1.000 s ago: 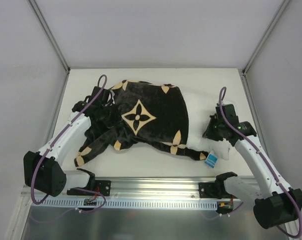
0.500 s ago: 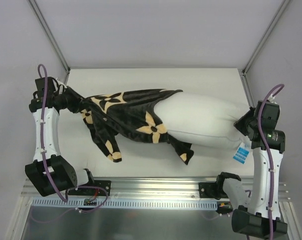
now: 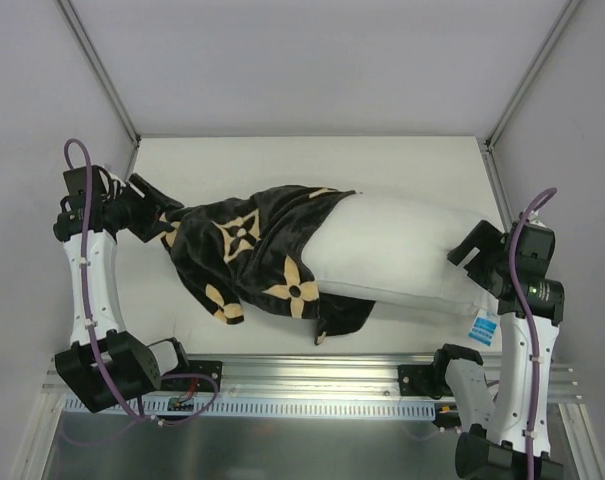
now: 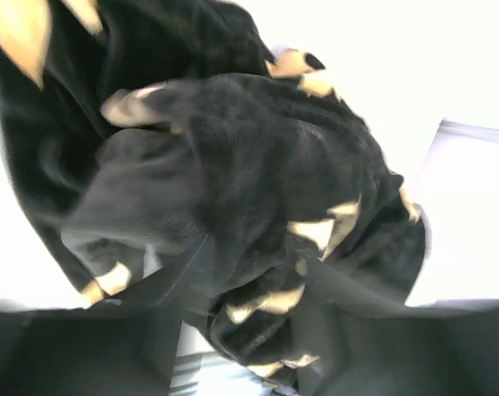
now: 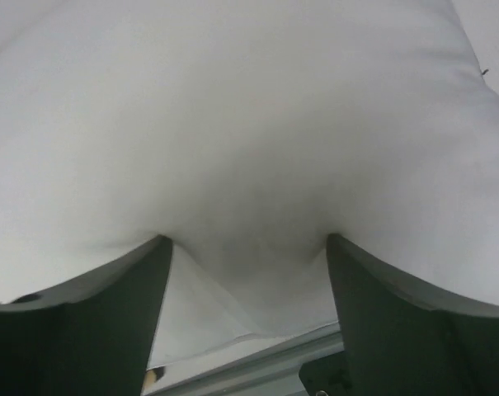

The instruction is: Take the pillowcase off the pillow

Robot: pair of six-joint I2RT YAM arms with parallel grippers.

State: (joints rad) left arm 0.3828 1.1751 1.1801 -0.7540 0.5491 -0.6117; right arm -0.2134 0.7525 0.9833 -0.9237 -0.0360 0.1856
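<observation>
The white pillow (image 3: pixel 402 250) lies across the table's middle and right, its blue tag (image 3: pixel 482 328) at the right end. The black pillowcase (image 3: pixel 252 250) with tan flower motifs covers only the pillow's left end and lies slack in folds toward the left. My left gripper (image 3: pixel 154 208) is at the pillowcase's far left end. In the blurred left wrist view its gripper (image 4: pixel 261 297) stands open with a fold of pillowcase (image 4: pixel 233 148) lying between the fingers. My right gripper (image 3: pixel 464 252) is at the pillow's right end. It is open (image 5: pixel 249 272), and the pillow's (image 5: pixel 233 124) corner sags between the fingers unpinched.
The white table (image 3: pixel 382 165) is boxed in by grey walls at the left, back and right. A metal rail (image 3: pixel 312 375) with both arm bases runs along the near edge. The left arm stands close to the left wall, the right arm close to the right wall.
After pulling apart and stretching the pillowcase off most of the pillow, both grippers have opened. The pillowcase has gone slack and the pillow has settled on the table.
</observation>
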